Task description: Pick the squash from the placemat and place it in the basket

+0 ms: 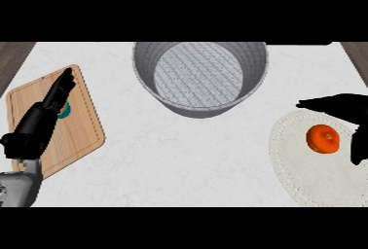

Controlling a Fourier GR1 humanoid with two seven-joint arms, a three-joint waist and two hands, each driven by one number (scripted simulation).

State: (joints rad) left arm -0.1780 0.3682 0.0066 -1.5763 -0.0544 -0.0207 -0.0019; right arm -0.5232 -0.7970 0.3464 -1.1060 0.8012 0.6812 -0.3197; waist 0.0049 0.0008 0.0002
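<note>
An orange squash (323, 138) lies on the white oval placemat (302, 170) at the right of the counter. My right hand (348, 111) hovers over the mat's upper right, fingers pointing left above the squash and thumb reaching down beside its right side. The hand stands open, with a gap between it and the squash. A grey round basket (147, 73) stands at the top centre with nothing in it. At the left edge my left hand (45, 114) rests open, fingers straight and pointing up, above a wooden board.
A wooden cutting board (79, 141) lies at the left, with a small teal object (66, 110) partly hidden behind my left hand. Dark wood (10, 56) borders the white counter at the top corners.
</note>
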